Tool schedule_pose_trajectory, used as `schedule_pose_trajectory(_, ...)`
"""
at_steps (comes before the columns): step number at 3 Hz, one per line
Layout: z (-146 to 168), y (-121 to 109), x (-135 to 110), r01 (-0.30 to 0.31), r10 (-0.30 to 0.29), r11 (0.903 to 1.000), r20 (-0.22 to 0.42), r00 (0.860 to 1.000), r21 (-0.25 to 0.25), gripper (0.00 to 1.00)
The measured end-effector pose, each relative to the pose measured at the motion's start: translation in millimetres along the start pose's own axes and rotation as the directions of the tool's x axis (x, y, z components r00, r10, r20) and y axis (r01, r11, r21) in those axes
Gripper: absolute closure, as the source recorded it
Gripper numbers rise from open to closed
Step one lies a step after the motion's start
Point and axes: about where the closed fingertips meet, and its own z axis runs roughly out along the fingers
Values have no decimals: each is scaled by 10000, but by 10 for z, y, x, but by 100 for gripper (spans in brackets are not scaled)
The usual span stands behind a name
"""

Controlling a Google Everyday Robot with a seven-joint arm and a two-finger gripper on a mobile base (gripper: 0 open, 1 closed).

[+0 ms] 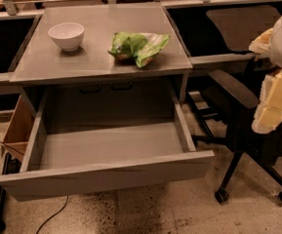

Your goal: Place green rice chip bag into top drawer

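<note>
While the drawer (106,177) under the table (57,65) stands pulled far out toward the near side, with its grey floor and side walls showing, the green rice chip bag (139,47) lies crumpled on the tabletop, right of the middle and close to the right edge. It is not in the drawer. A white bowl (66,35) sits upright on the far left part of the same tabletop, well apart from the bag. The gripper (277,89) shows as a pale white and cream shape at the right edge of the scene, off the table and well clear of the bag; it is spread wide open. A black office chair (238,108) on casters stands right of the drawer, just below the gripper. A thin cable (52,213) runs across the speckled floor at the near left.
</note>
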Motion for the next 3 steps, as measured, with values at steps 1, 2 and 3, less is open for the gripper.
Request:
schedule_pose_trajectory(1, 0, 0, 0, 0, 0, 10000, 0, 10000, 0, 0)
schedule_pose_trajectory(2, -55, -51, -31, -25, 24, 9996, 27, 10000, 291, 0)
schedule_pose_trajectory(3, -180, -250, -184, 168, -198, 9967, 367, 9991, 791, 0)
